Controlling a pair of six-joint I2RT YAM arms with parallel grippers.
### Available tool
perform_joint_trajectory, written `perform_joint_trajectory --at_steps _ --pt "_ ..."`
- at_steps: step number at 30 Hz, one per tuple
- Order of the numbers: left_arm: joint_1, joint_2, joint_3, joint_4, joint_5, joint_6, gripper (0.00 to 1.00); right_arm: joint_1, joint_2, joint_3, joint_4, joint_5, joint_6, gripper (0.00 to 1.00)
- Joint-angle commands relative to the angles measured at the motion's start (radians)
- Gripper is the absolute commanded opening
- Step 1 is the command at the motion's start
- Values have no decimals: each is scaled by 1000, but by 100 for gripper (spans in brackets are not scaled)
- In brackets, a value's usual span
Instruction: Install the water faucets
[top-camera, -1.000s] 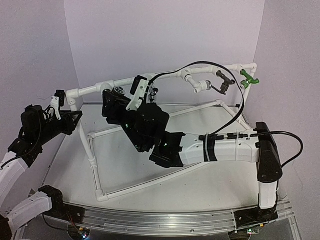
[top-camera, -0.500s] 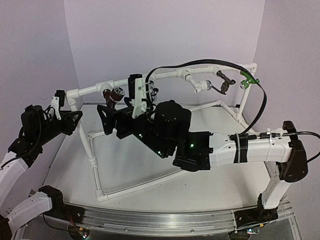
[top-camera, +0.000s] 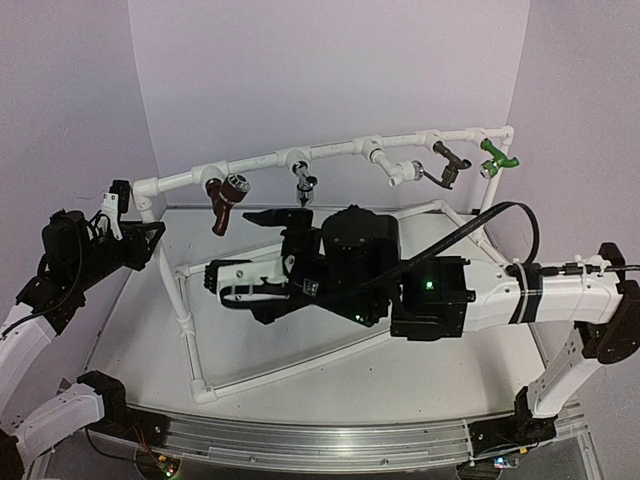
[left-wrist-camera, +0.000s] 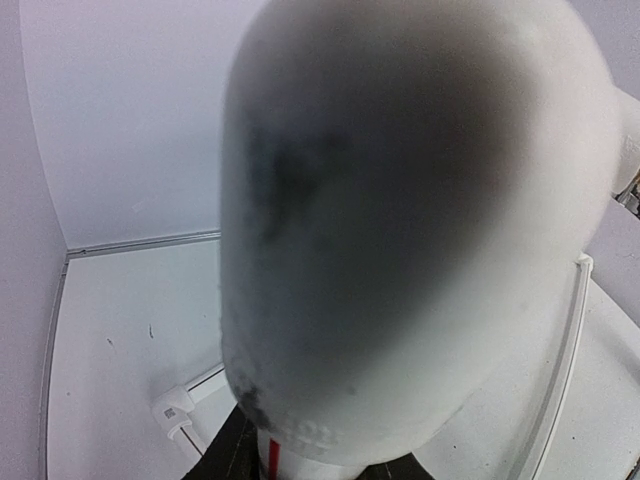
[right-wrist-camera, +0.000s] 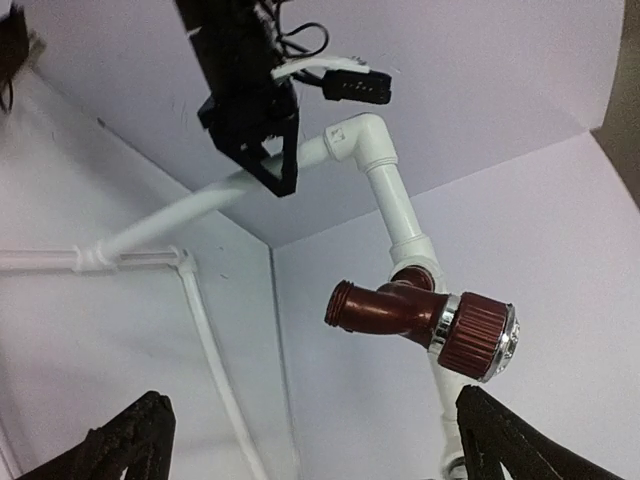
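Five faucets: all sit along the top rail of the frame (top-camera: 340, 150), well apart from one another, and none is held.
Brown faucet (top-camera: 225, 197): leftmost, hanging from the tee nearest the left corner, with its ribbed knob and threaded spout clear in the right wrist view.
Chrome faucet (top-camera: 303, 186): next to the right, hanging down.
White faucet (top-camera: 402, 172): right of centre, angled down.
Bronze faucet (top-camera: 447, 165): just beside the white one.
Green faucet (top-camera: 497, 157): at the right corner.
Right fingers (right-wrist-camera: 130, 445): spread wide and empty, below the brown faucet and apart from it.
Left fingers (right-wrist-camera: 270, 160): clamped on the frame's post just under the left corner elbow.
Surface (top-camera: 400, 375): white, carrying the frame.
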Motion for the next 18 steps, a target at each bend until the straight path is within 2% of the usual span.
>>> perform_joint_trajectory --at_steps 1,3,7,12,18 --pt "-16 29 1 -106 83 -99 1 5 41 40 32 123 -579 98" --pt "-15 30 0 -106 84 -99 1 5 54 41 110 113 -690 98" --pt "-17 29 1 -106 86 -98 1 2 89 112 135 93 -804 98" --pt "-16 27 -1 -106 87 -99 1 -12 174 203 135 95 -874 97" --pt "-16 26 -2 -106 92 -101 1 -49 246 286 141 114 -911 91"
